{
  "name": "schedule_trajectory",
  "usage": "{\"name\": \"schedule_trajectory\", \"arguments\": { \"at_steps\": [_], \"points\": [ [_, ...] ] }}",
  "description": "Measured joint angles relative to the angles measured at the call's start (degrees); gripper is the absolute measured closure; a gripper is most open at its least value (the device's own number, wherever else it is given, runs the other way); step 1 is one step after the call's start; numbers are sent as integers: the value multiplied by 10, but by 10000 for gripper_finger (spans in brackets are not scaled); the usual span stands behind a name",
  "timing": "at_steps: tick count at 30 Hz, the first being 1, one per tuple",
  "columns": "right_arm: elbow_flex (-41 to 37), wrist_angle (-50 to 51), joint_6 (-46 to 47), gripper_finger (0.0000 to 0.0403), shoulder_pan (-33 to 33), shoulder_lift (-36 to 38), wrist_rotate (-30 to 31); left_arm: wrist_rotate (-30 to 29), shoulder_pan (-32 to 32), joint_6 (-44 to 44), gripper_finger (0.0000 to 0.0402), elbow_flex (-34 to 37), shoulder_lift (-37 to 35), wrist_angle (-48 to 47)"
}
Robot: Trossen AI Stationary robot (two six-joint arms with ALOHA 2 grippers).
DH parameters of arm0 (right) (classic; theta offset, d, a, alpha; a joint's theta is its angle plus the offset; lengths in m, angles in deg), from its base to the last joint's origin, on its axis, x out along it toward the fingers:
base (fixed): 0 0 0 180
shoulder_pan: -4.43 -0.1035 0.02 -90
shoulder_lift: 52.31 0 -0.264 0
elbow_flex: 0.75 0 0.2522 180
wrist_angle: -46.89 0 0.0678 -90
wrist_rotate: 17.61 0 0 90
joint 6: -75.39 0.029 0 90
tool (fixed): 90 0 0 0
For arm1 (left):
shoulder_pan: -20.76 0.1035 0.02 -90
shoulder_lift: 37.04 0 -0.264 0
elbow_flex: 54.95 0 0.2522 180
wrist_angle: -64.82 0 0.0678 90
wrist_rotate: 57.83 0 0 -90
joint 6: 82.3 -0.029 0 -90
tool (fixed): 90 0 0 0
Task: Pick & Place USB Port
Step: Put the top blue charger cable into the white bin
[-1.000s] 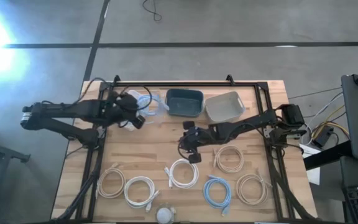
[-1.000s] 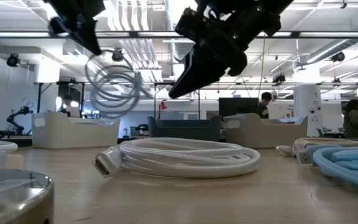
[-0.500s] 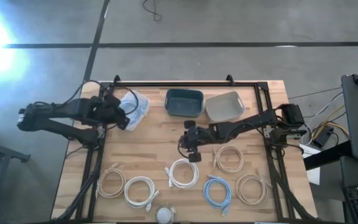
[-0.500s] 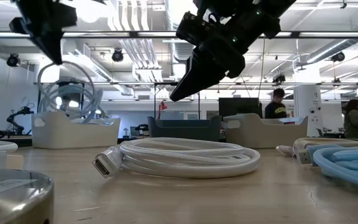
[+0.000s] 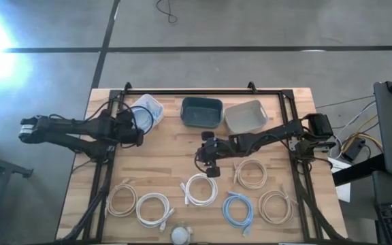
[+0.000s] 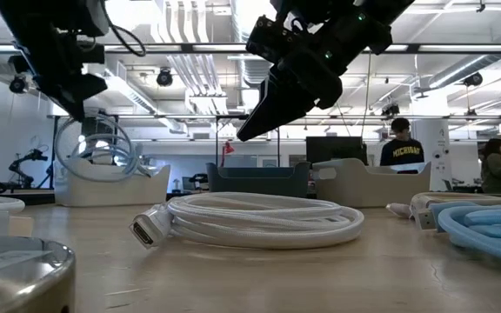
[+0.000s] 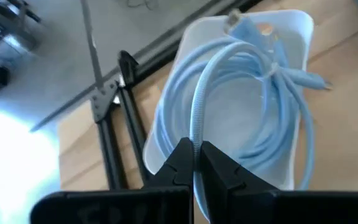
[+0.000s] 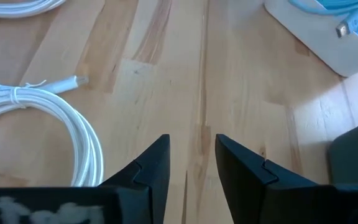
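Observation:
A coil of light blue cable (image 7: 253, 106) sits over a white bin (image 5: 148, 109) at the table's far left, shown as the coil (image 6: 101, 149) in the low view. My left gripper (image 5: 132, 131) is beside that bin on its near-left side, shut on the coil. My right gripper (image 5: 208, 160) hovers open above bare wood at mid-table, with a white cable coil (image 8: 36, 124) next to it. In the low view it hangs above that white coil (image 6: 259, 217). My left gripper pinches one strand of the coil's loop (image 7: 196, 146) between its two fingertips (image 7: 180, 160). The fingers come slanting down from the table's near-left side and lie across the strand. The rest of the coil slopes away from the fingers into the white bin (image 7: 291, 37).
A dark blue bin (image 5: 201, 112) and a grey bin (image 5: 245, 116) stand along the far edge. Several coiled cables lie along the near half: white (image 5: 199, 189), white (image 5: 153, 207), beige, beige (image 5: 121, 199), beige (image 5: 250, 173), blue (image 5: 237, 207). A round metal object (image 5: 181, 235) is at the near edge.
My left gripper has moved toward the table's left edge and down, carrying the blue coil from the gap beside the dark blue bin over to the white bin and lowering it in. It has stayed shut on the cable.

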Motion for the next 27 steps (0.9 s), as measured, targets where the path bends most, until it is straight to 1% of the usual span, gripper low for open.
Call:
{"name": "schedule_trajectory", "arguments": {
  "at_steps": [2,4,8,10,12,15,16,23,27],
  "points": [
    [0,0,-1,277,1,0,0,7,0,-3,384,-12,0,4],
    [0,-2,-2,280,3,0,0,9,0,-7,383,-39,-1,7],
    [0,-6,-3,287,8,0,-1,5,3,-62,390,-97,-1,8],
    [0,-7,-4,290,10,0,-1,-9,3,-85,392,-116,-1,9],
    [0,-7,-5,292,10,0,-1,-40,3,-100,392,-122,-1,9],
    [0,-7,-5,296,10,0,-1,-94,4,-102,386,-113,-1,8],
    [0,-7,-5,297,10,-1,-1,-102,4,-98,384,-105,-1,8],
    [0,-7,-5,305,10,-1,-1,-86,10,-34,386,-30,0,9],
    [0,-7,-5,307,10,-1,-1,-88,11,-9,386,6,0,19]
  ]
}}
